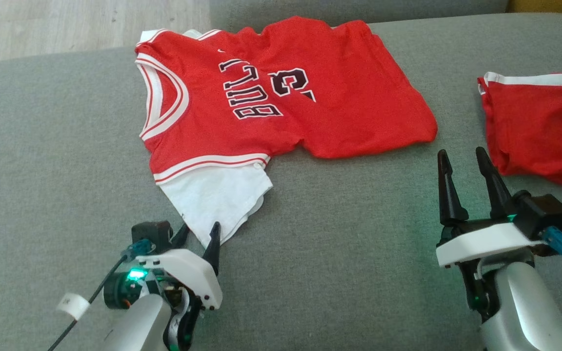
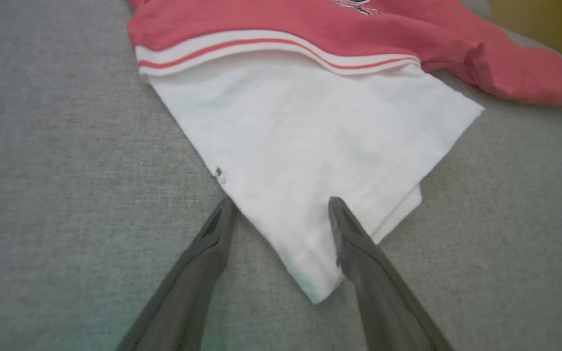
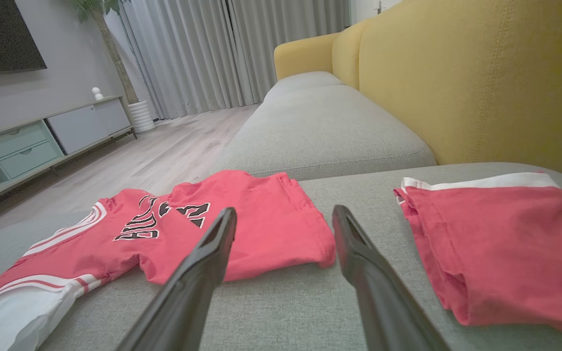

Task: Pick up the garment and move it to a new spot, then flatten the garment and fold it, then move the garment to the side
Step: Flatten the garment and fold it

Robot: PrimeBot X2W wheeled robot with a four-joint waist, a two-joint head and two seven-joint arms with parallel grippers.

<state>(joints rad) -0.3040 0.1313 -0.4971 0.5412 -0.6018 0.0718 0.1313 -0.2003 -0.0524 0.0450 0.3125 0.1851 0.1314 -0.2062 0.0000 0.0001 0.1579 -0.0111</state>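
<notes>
The red Bulls jersey lies face up on the grey sofa seat, in the upper middle of the head view. It is spread out but rumpled, and I see no fold in it. I judge the task to be near its start, with lifting, flattening, folding and setting aside all left to do.

My left tool is open. Its fingers straddle the corner of the white sleeve without pinching it. My right tool is also open and empty, above bare cushion between the jersey and the red shorts at the right edge.

The jersey's long axis runs across the frame, with the neckline at the left and the hem at the right, dipping slightly. The white sleeve points to the lower left.
</notes>
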